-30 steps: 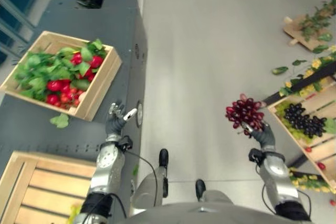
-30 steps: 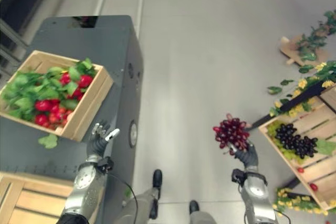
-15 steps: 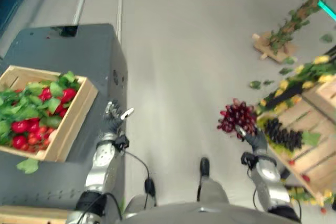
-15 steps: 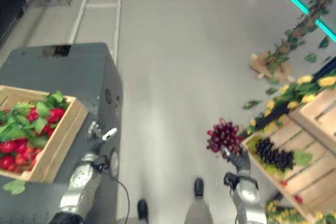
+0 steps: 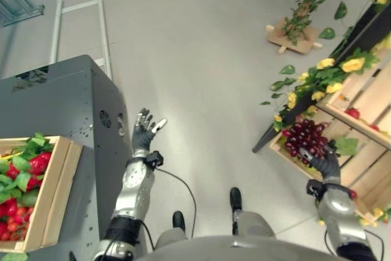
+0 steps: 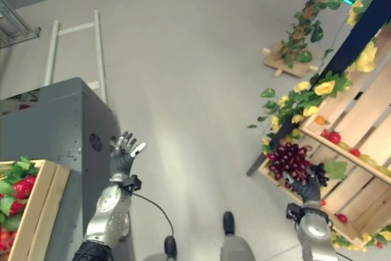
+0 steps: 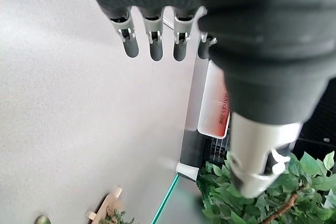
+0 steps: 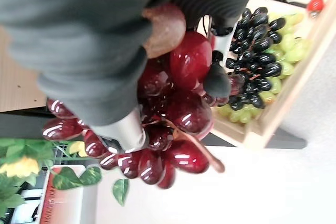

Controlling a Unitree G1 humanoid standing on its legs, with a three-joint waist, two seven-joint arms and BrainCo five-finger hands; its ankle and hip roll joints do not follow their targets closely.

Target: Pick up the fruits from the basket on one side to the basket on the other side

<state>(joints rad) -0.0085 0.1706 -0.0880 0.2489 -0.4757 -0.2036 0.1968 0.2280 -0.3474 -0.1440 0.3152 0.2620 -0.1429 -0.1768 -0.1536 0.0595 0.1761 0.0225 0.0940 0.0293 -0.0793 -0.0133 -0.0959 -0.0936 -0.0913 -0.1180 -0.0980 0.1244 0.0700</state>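
Note:
My right hand (image 5: 327, 166) is shut on a bunch of dark red grapes (image 5: 303, 140), held over the far left end of a slatted wooden crate (image 6: 342, 203) at the right. The right wrist view shows its fingers (image 8: 223, 59) curled round the red grapes (image 8: 173, 103), with black and green grapes (image 8: 260, 80) lying in the crate beyond. A wooden crate of red fruit and green leaves (image 5: 27, 187) sits on the dark grey cabinet (image 5: 61, 108) at the left. My left hand (image 5: 145, 134) is raised beside the cabinet, open, holding nothing.
Yellow flowers and leafy vines (image 5: 314, 74) hang on a dark post next to the right-hand crates. A small wooden stand with a vine (image 5: 293, 29) is on the floor farther back. A pale metal frame (image 5: 79, 29) lies on the floor behind the cabinet.
The camera has swung right, shifting the whole scene. The red grapes in my right hand are now over the right-hand crate's far left end. My left hand is still raised and open.

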